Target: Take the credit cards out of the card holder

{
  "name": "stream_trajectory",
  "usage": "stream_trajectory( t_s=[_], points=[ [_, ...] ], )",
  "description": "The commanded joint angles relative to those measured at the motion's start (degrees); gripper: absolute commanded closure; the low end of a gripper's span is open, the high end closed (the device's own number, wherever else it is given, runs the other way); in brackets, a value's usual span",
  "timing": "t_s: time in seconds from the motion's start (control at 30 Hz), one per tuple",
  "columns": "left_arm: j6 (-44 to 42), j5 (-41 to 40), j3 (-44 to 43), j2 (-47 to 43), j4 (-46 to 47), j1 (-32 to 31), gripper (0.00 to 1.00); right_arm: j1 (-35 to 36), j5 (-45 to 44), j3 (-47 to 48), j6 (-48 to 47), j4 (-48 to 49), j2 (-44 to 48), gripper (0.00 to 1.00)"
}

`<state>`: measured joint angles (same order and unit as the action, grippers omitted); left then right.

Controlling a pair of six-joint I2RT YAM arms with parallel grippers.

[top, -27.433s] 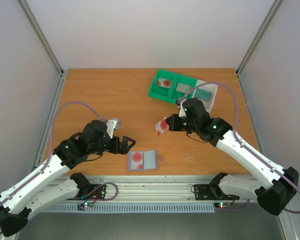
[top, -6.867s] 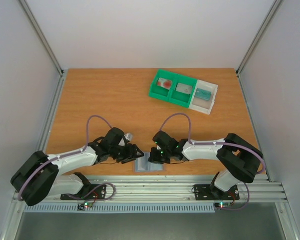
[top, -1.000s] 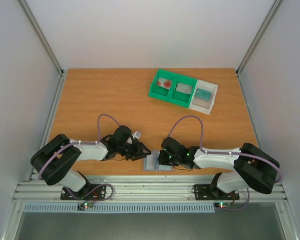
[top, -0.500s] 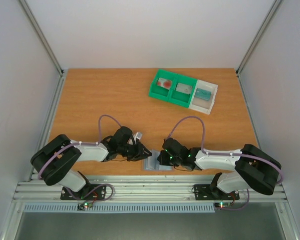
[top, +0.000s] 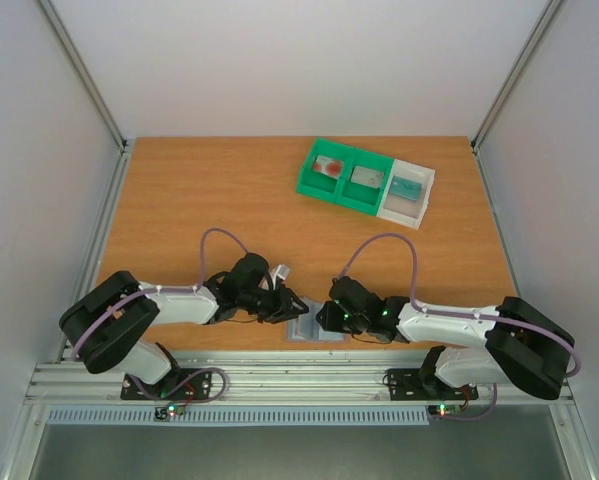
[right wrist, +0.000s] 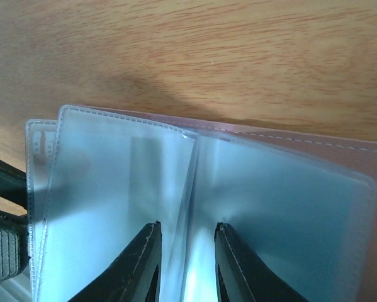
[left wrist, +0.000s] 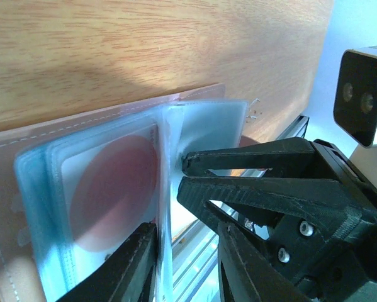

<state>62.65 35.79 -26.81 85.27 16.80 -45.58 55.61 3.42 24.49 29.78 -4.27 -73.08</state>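
Note:
The card holder (top: 314, 333) lies open near the table's front edge, between my two grippers. In the left wrist view its clear sleeves (left wrist: 169, 132) fan up, and a whitish credit card with a red blotch (left wrist: 112, 189) sits inside one. My left gripper (left wrist: 188, 234) is open, with a sleeve edge against its left finger. My right gripper (right wrist: 187, 226) is open and straddles the centre fold of the sleeves (right wrist: 191, 170) without pinching it. From above, the left gripper (top: 291, 307) and the right gripper (top: 324, 318) meet over the holder.
A green and white compartment tray (top: 379, 205) stands at the back right, with a red-blotched card (top: 329, 167), a grey card (top: 366, 177) and a teal card (top: 407, 188) in it. The metal rail (top: 299, 375) runs just beyond the table's front edge.
My right gripper's jaws have opened from shut. The left gripper has edged to the right over the holder, its jaws much narrower.

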Motion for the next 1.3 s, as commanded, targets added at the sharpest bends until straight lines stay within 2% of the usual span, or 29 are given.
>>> stream_trajectory(
  t_s=[0.0, 0.3, 0.53, 0.73, 0.87, 1.13, 1.27],
  points=[
    [-0.6, -0.5, -2.0, -1.1, 0.4, -0.6, 0.71, 0.4, -2.2, 0.1, 0.2, -4.7, 3.1, 0.74],
    [-0.6, -0.3, -3.6, -0.7, -0.1, -1.6, 0.72, 0.4, -4.4, 0.2, -1.2, -9.3, 10.0, 0.73],
    [-0.5, -0.6, -5.1, 0.3, -0.2, -2.8, 0.73, 0.5, 2.5, -1.1, -3.5, -7.2, 16.2, 0.6],
    [-0.3, -1.0, -6.1, 1.4, -0.2, -3.5, 0.73, 2.4, 3.7, -0.4, -3.4, -5.3, 15.1, 0.52],
    [-0.3, -1.2, -6.2, 1.3, -0.6, -3.5, 0.73, 3.6, 2.9, 0.6, -3.0, -5.1, 12.1, 0.56],
    [-0.6, -1.8, -5.8, 0.9, -1.2, -3.5, 0.73, 3.7, -0.4, 1.5, -2.4, -9.2, 11.7, 0.71],
    [-0.9, -2.1, -5.8, 0.9, -1.8, -3.5, 0.74, 3.7, -0.7, 1.2, -2.1, -10.1, 12.5, 0.72]
  ],
)
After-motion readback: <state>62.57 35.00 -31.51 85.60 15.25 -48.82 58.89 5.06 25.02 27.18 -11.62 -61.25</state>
